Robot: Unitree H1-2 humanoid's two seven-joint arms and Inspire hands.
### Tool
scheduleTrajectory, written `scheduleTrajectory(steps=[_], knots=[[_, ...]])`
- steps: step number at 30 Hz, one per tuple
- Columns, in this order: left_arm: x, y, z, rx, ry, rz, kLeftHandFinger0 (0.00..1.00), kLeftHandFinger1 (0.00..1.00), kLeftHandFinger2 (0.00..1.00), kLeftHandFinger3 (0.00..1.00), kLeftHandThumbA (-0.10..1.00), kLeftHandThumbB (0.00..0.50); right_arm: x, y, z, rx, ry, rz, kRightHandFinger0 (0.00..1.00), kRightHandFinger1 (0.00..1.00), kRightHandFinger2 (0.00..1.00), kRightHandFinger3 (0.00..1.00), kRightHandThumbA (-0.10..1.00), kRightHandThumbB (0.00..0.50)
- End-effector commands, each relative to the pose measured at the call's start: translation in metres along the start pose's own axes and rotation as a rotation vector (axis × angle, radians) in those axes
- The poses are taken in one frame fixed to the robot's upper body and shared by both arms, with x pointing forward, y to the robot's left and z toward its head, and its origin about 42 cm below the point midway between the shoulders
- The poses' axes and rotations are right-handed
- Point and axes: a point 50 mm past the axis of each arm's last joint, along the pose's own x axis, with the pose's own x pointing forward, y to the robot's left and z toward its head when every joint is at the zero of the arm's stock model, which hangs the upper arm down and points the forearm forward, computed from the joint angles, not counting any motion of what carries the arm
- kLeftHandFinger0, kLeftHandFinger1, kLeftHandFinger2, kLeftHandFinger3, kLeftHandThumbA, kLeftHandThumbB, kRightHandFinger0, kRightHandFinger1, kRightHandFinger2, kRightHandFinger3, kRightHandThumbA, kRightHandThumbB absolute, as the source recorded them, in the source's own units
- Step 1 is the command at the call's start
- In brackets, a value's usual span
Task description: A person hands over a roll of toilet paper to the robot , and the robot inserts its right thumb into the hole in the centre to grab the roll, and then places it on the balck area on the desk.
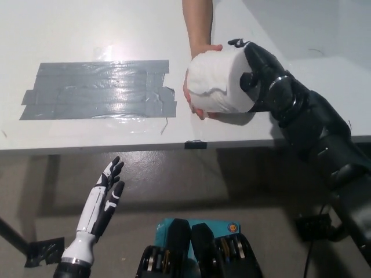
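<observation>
Toilet paper roll held between robot and person

The black right hand [262, 75] grips the toilet paper roll [220, 82] from its end, above the desk [87, 29]; a person's hand [197, 87] cups its far side. The grey taped area [98, 90] lies beyond. The white left hand [103, 202] rests low, fingers spread.

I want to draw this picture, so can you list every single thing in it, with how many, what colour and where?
toilet paper roll: one, white, above the table's right part, held between two hands
taped patch: one, dark grey and shiny, on the table's left part
table: one, white, fills the upper picture
teal box: one, teal, bottom middle on the floor side
person's hand: one, coming from the top, cupping the roll from behind and below
right hand: one, black, closed on the roll's right end
left hand: one, white and black, open, lower left below the table edge
</observation>
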Motion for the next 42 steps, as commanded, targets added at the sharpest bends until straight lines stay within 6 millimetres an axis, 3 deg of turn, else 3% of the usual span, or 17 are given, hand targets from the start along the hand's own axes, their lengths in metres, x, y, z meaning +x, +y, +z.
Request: scheduleTrajectory(steps=[1,6,9,11,12,14,17,19,21,23,26,32,36,41,42], knots=[[0.010,0.008,0.010,0.033,-0.078,0.012,1.00,1.00,1.00,1.00,0.96,0.079,0.002,-0.011,0.002,0.177,-0.003,-0.002,0.12,0.67,0.94,0.92,-0.10,0.146],[0.009,0.008,0.008,0.033,-0.071,0.015,1.00,1.00,1.00,1.00,0.96,0.078,0.002,-0.014,-0.004,0.398,0.026,0.014,0.13,0.64,0.93,0.91,-0.10,0.180],[0.010,0.008,0.008,0.039,-0.069,0.014,1.00,1.00,1.00,1.00,0.98,0.074,0.003,-0.017,-0.005,0.633,0.055,0.016,0.07,0.55,0.90,0.92,-0.10,0.203],[0.011,0.008,0.008,0.035,-0.068,0.015,1.00,1.00,1.00,1.00,0.98,0.074,0.003,-0.020,-0.005,0.885,0.064,0.021,0.00,0.46,0.87,0.90,-0.10,0.183],[0.011,0.009,0.009,0.038,-0.073,0.016,1.00,1.00,1.00,1.00,0.98,0.072,0.003,-0.022,-0.005,0.983,0.053,0.031,0.00,0.46,0.88,0.95,-0.10,0.166],[0.012,0.009,0.009,0.029,-0.068,0.015,1.00,1.00,1.00,1.00,0.98,0.076,0.003,-0.029,-0.008,1.184,0.048,0.039,0.00,0.51,0.93,1.00,-0.10,0.184],[0.013,0.009,0.010,0.035,-0.070,0.014,1.00,1.00,1.00,1.00,0.99,0.078,0.003,-0.034,-0.009,1.275,0.049,0.038,0.00,0.49,0.91,1.00,-0.10,0.183],[0.014,0.009,0.010,0.035,-0.072,0.014,1.00,1.00,1.00,1.00,0.99,0.084,0.004,-0.041,-0.008,1.359,0.033,0.053,0.00,0.42,0.88,1.00,-0.10,0.146],[0.014,0.008,0.010,0.035,-0.074,0.014,1.00,1.00,1.00,1.00,1.00,0.083,0.004,-0.045,-0.007,1.412,0.028,0.067,0.00,0.32,0.82,1.00,-0.10,0.154],[0.014,0.008,0.010,0.031,-0.072,0.012,1.00,1.00,1.00,1.00,0.99,0.078,0.004,-0.049,-0.008,1.444,0.007,0.079,0.00,0.25,0.76,0.87,-0.10,0.153],[0.016,0.008,0.011,0.029,-0.070,0.014,1.00,1.00,1.00,1.00,1.00,0.098,0.004,-0.055,-0.005,1.496,-0.012,0.091,0.00,0.20,0.71,1.00,-0.10,0.133],[0.019,0.009,0.012,0.040,-0.075,0.009,1.00,1.00,1.00,1.00,1.00,0.095,0.004,-0.067,-0.002,1.505,-0.051,0.105,0.00,0.20,0.75,0.97,-0.10,0.138],[0.023,0.011,0.016,0.046,-0.082,0.011,1.00,1.00,1.00,1.00,1.00,0.084,0.003,-0.085,-0.002,1.428,-0.060,0.100,0.00,0.24,0.78,1.00,-0.10,0.148],[0.025,0.013,0.018,0.055,-0.086,0.009,1.00,1.00,1.00,1.00,1.00,0.080,-0.003,-0.121,-0.010,1.237,-0.071,0.107,0.00,0.40,0.94,0.96,-0.10,0.141],[0.026,0.013,0.018,0.054,-0.087,0.008,1.00,1.00,1.00,1.00,1.00,0.068,-0.005,-0.130,-0.013,1.166,-0.064,0.087,0.00,0.47,0.99,1.00,-0.10,0.157]])
